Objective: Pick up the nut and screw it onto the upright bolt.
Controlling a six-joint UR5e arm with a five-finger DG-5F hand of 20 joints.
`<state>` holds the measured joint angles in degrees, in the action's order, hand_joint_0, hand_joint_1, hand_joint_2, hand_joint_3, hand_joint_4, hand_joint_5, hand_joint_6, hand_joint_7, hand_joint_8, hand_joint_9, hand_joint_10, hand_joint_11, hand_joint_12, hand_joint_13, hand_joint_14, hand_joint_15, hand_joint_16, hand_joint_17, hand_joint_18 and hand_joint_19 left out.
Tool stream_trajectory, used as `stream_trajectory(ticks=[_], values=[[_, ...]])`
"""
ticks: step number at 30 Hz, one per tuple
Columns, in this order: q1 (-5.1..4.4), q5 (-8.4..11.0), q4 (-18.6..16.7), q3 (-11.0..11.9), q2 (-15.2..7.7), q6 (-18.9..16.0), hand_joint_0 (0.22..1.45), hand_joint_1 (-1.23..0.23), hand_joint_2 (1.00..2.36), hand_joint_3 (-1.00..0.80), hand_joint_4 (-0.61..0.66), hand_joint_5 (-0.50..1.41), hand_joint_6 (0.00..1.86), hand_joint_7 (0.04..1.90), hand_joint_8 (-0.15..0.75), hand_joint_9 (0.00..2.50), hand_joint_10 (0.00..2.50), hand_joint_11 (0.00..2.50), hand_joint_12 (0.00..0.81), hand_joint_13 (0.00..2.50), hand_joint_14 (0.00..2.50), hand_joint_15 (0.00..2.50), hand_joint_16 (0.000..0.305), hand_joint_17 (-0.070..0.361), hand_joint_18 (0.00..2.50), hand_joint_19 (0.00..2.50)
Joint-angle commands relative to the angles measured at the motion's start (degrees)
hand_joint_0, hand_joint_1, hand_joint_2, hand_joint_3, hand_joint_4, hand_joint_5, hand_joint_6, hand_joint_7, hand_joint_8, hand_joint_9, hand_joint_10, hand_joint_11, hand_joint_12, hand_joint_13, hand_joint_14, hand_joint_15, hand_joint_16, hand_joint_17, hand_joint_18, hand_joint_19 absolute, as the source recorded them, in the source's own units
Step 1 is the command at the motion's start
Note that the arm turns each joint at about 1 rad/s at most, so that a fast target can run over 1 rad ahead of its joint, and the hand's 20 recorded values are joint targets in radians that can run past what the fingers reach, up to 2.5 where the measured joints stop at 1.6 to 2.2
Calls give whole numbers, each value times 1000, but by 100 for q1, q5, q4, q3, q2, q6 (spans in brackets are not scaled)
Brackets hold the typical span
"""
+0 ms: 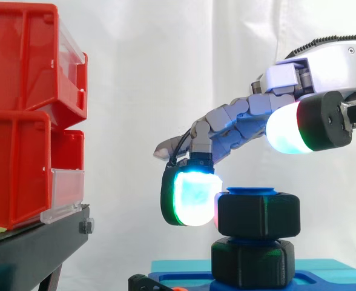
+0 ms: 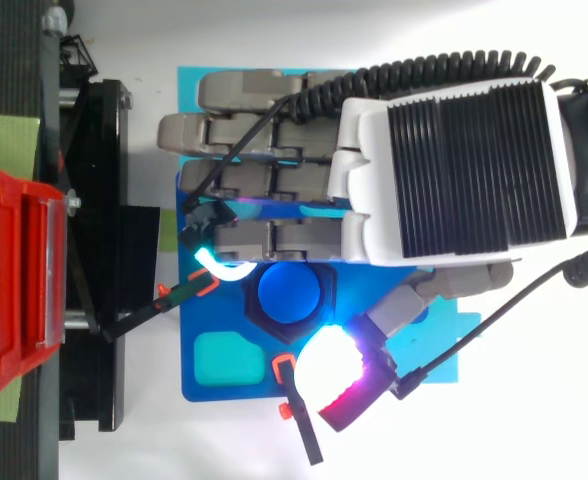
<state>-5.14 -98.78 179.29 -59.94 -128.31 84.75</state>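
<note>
Black nut (image 1: 258, 213), blue bolt (image 2: 291, 293), red bins (image 1: 20, 121)

Reaches in from the right with hand (image 1: 244, 124) palm down, fingers stretched out, one fingertip (image 1: 193, 194) bent downward, thumb apart.

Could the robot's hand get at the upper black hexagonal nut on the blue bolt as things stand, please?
Probably yes: the hand's glowing finger pad sits right beside the upper black hexagonal nut on the blue bolt, with nothing between.
</note>
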Motion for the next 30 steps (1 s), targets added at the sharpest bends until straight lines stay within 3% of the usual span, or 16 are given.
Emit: stream_trajectory(ticks=[1, 12, 19, 23, 25, 29, 30], values=[[-4, -1, 0, 0, -1, -3, 469, -155, 1000, -500, 73, 37, 503, 1242, 218, 602, 0, 0, 316, 292, 0, 0, 37, 82, 0, 0], [66, -54, 0, 0, -1, 32, 485, -209, 1000, -500, 93, 57, 502, 1325, 240, 809, 0, 0, 288, 456, 0, 0, 29, 66, 32, 0], [163, -150, 35, 9, 8, 164, 497, -233, 1000, -500, 89, 79, 500, 1386, 250, 1036, 0, 0, 248, 630, 0, 0, 23, 51, 228, 0], [216, -212, 79, 17, 8, 191, 510, -243, 1000, -500, 90, 94, 532, 1349, 231, 1335, 0, 0, 192, 853, 0, 0, 14, 30, 479, 0], [251, -247, 158, 88, 8, 235, 514, -246, 1000, -500, 86, 98, 550, 1322, 212, 1516, 0, 0, 164, 948, 0, 0, 9, 21, 598, 0], [295, -274, 387, 211, 8, 296, 515, -240, 1000, -500, 83, 100, 553, 1331, 204, 1593, 0, 0, 145, 1014, 0, 0, 7, 16, 670, 0], [330, -282, 686, 404, 8, 384, 513, -235, 1000, -500, 78, 100, 553, 1336, 213, 1598, 0, 0, 149, 1014, 0, 0, 7, 17, 672, 0]])
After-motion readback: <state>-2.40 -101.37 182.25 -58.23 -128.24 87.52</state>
